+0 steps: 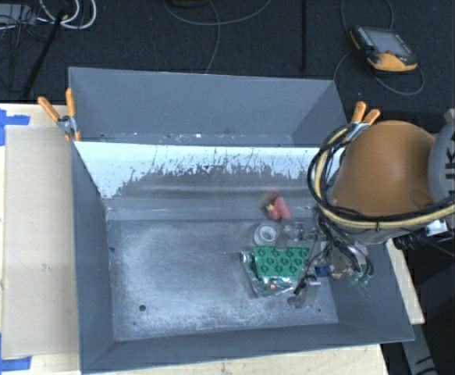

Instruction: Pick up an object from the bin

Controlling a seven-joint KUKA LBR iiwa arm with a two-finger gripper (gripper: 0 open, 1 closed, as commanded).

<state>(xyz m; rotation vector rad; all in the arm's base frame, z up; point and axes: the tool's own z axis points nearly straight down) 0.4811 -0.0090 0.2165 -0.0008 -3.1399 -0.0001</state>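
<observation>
The end effector (309, 278) sits low at the right of the bin (172, 287), just beside a green studded block (278, 261); whether it grips, I cannot tell.

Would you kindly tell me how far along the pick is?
Done: the hand is down in the bin, at the right edge of the green studded block. In hand: nothing visibly gripped. Left: gripping and lifting; the block lies on the floor.

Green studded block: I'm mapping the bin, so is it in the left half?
No, the green studded block lies on the right side of the bin floor, near a small pink piece.
</observation>
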